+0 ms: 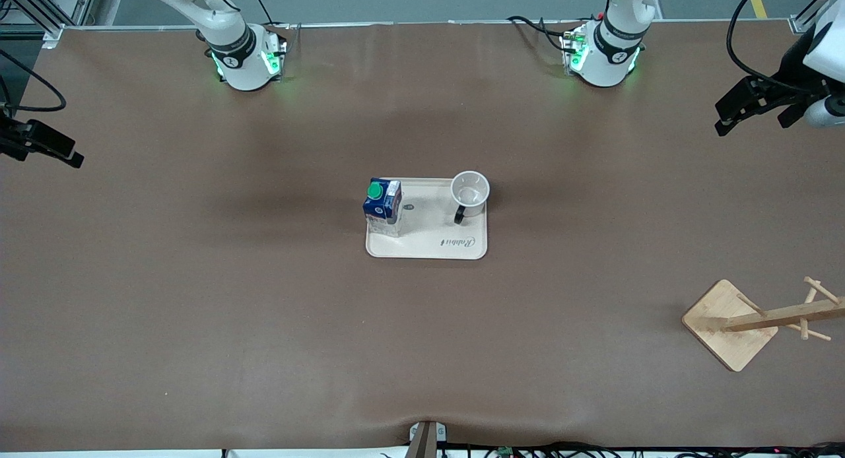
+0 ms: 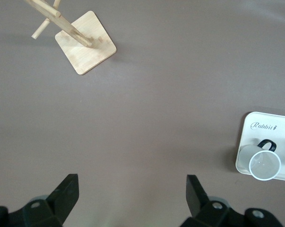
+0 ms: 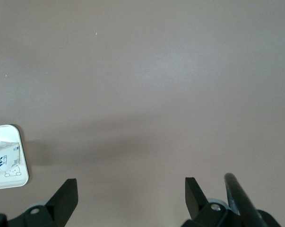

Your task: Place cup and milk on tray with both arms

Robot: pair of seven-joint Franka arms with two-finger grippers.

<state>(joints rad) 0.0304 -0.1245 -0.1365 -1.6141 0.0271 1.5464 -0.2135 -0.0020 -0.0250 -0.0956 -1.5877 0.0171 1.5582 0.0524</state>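
Observation:
The cream tray lies at the table's middle. The blue milk carton with a green cap stands upright on it toward the right arm's end. The white cup stands upright on it toward the left arm's end, with its black handle pointing toward the front camera. My left gripper is open and empty, up over the table's left-arm end. My right gripper is open and empty, up over the right-arm end. The left wrist view shows its gripper, the cup and the tray. The right wrist view shows its gripper, the carton's whitish base and the tray's corner.
A wooden rack with a square base and pegs stands near the front camera at the left arm's end; it also shows in the left wrist view. The table is covered in brown.

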